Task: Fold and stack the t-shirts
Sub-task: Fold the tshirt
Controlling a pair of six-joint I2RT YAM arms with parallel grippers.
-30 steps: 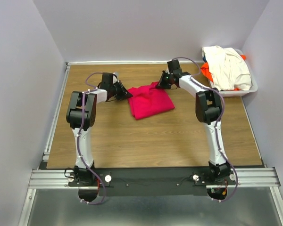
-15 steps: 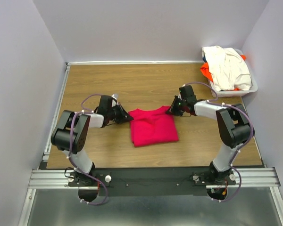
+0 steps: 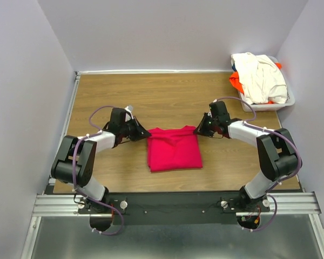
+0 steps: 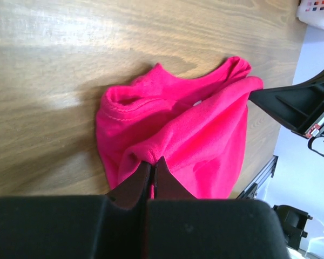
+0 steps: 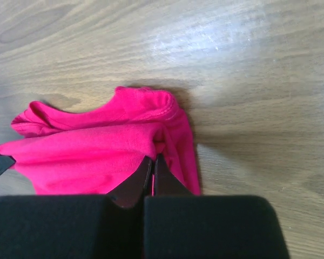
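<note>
Softly rumpled crimson-pink t-shirt (image 3: pixel 174 155) lies squarely folded.

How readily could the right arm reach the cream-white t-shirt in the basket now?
Probably not yet: the right gripper is shut on the pink t-shirt. Once released, nothing stands between it and the cream-white t-shirt atop the basket.

crimson-pink t-shirt (image 3: pixel 174 150): folded, table (image 3: pixel 151 91) centre | cream-white t-shirt (image 3: pixel 259 75), orange t-shirt (image 3: pixel 236 82): heaped in basket (image 3: pixel 270 106)
</note>
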